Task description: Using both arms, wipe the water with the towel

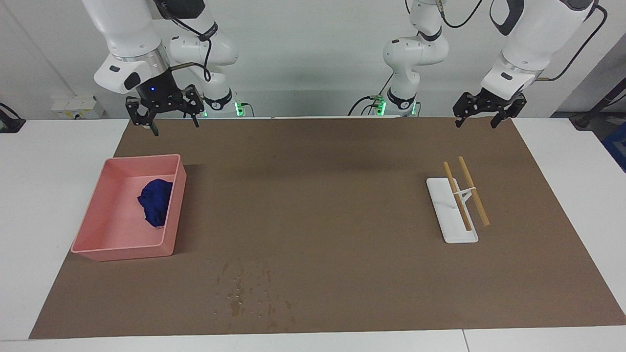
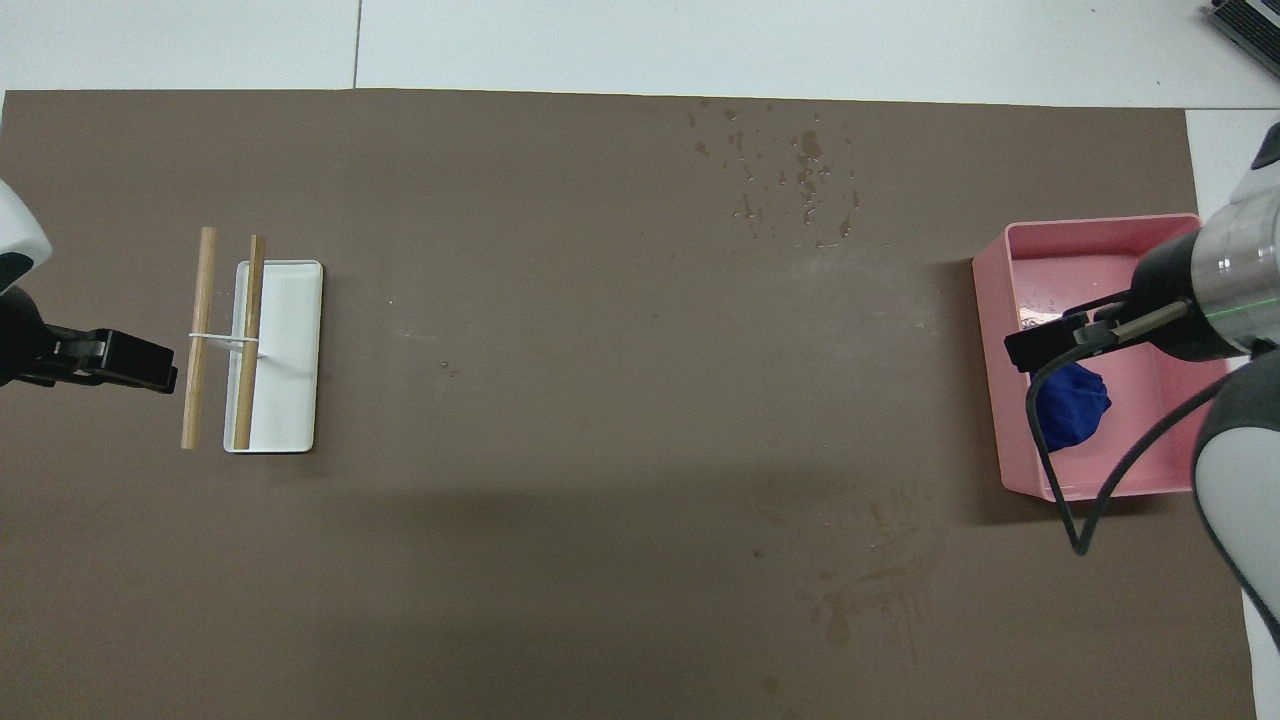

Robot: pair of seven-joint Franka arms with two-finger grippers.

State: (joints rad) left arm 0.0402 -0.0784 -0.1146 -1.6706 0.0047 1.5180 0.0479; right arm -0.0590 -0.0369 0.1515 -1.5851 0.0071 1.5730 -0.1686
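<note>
The water [image 1: 249, 293], a patch of small dark glossy specks and droplets, sits on the brown mat [image 1: 313, 205] at the edge farthest from the robots, and it's the landmark here. Just beside it, toward the right arm's end of the bench [image 1: 54, 195] and a little nearer to the robots, stands the pink rectangular plastic bin [image 1: 98, 244], and inside that bin lies the crumpled dark blue towel [image 1: 155, 201] (bunched against the wall that faces the water). The towel is untouched and apart from the water.

Up above, the right gripper [image 1: 173, 118] hangs in the air about midway across the mat's depth, on the bin's side of the water; its fingers are spread wide and grasp nothing. In the overhead view the right gripper [image 2: 1045, 345] covers part of the bin, yet it is well clear of it.

Well apart from the water, toward the left arm's end, a white flat rack [image 1: 451, 211] carries two light wooden rods [image 1: 473, 190] side by side. The left gripper [image 1: 481, 117] waits in the air about midway across the mat's depth on that side, fingers released, holding nothing.
</note>
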